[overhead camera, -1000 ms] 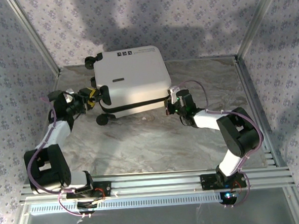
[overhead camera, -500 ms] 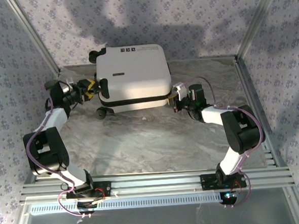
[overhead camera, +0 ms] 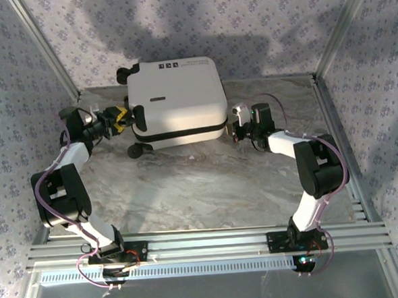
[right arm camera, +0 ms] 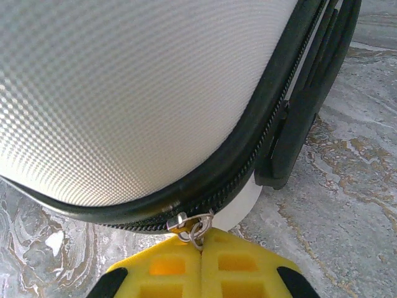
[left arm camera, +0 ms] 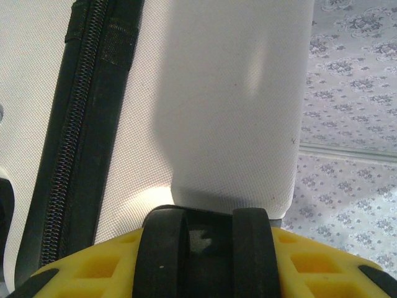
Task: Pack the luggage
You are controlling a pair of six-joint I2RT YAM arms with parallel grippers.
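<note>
A small white hard-shell suitcase (overhead camera: pixel 175 96) with a black zipper band (right arm camera: pixel 248 146) lies flat and closed on the grey marbled table (overhead camera: pixel 201 182). Small black labels (overhead camera: pixel 169 66) sit on the far edge of its upper shell. 2 black wheels (overhead camera: pixel 137 151) stick out from the suitcase's left side, 1 at the near corner and 1 at the far corner.

Between those wheels, the left gripper (overhead camera: pixel 121 118) meets the suitcase's left side. Its yellow fingers (left arm camera: pixel 105 273) flank a rounded black fitting (left arm camera: pixel 205 242) on the shell and grasp it from both sides.

At the suitcase's near right corner, the right gripper (right arm camera: pixel 201 239) is clenched tight. Its 2 yellow pads (right arm camera: pixel 164 264) press together on the silver metal zipper pull (right arm camera: pixel 189 223), which hangs from the zipper band just under the curved shell. In the overhead view this gripper (overhead camera: pixel 234 133) sits just beside that corner.
</note>
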